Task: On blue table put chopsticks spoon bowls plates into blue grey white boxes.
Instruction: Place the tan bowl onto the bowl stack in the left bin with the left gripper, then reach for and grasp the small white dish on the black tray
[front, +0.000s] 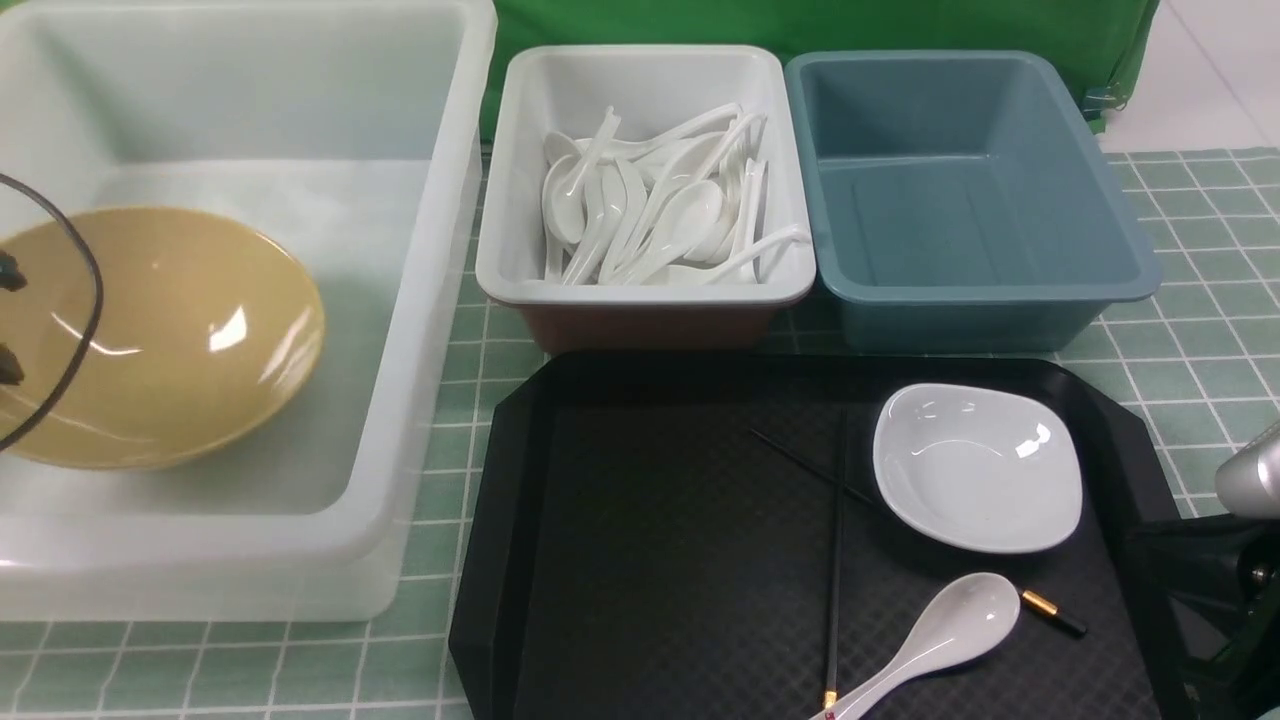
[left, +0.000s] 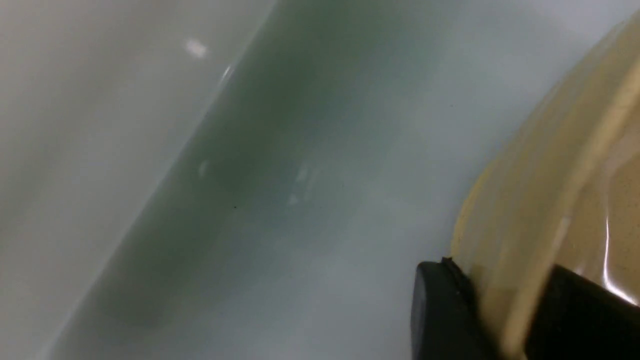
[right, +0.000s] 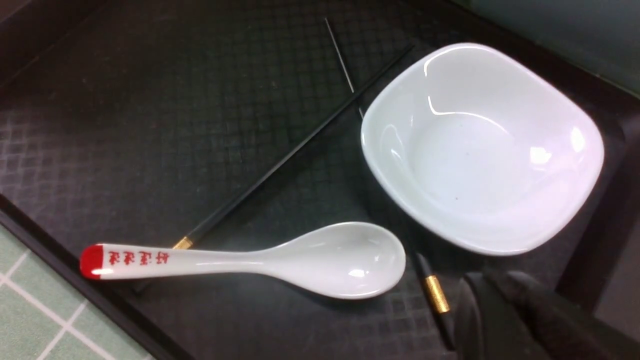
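Observation:
A tan bowl (front: 170, 330) lies tilted inside the big translucent white box (front: 440, 330). My left gripper (left: 500, 280) straddles its rim with one black finger outside and one inside, standing apart; the rim (left: 560, 200) looks blurred. On the black tray (front: 480, 560) are a white square dish (front: 975, 465), a white spoon (front: 950, 625) with a red-tipped handle, and two crossed black chopsticks (front: 835, 560), one running under the dish. My right gripper (right: 492, 280) hovers shut and empty beside that chopstick's gold band (right: 436, 294).
A white-lined box (front: 645, 285) holding several white spoons stands behind the tray. An empty blue box (front: 1130, 280) sits to its right. A black cable (front: 92, 300) loops over the tan bowl. The right arm (front: 1240, 580) overhangs the tray's right edge.

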